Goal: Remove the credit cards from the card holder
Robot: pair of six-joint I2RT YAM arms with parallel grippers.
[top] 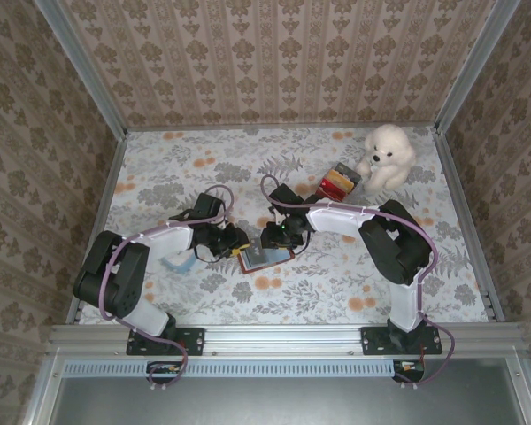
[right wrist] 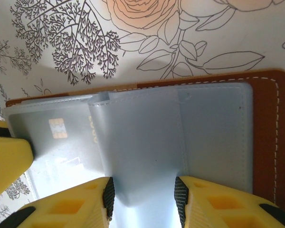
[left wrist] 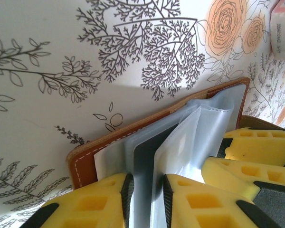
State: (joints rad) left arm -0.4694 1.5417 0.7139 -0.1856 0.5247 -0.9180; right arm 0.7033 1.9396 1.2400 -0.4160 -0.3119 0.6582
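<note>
One brown card holder [top: 264, 258] lay open on the flowery table [top: 354, 283], between the two claws. Inside were clear pockets [right wrist: 213, 133]. One held a card with a gold chip [right wrist: 58, 128]. The right claw [right wrist: 142, 187] pinched one clear pocket [right wrist: 142, 142] by its edges. The left claw [left wrist: 147, 183] had pockets and a dark card [left wrist: 149, 152] between its fingers. I could not tell if it squeezed them. One toy bear [top: 387, 155] sat far back.

Black-and-white arms [top: 341, 215], purple cables [top: 434, 251], yellow honeycombed claw pads [left wrist: 204, 199]
</note>
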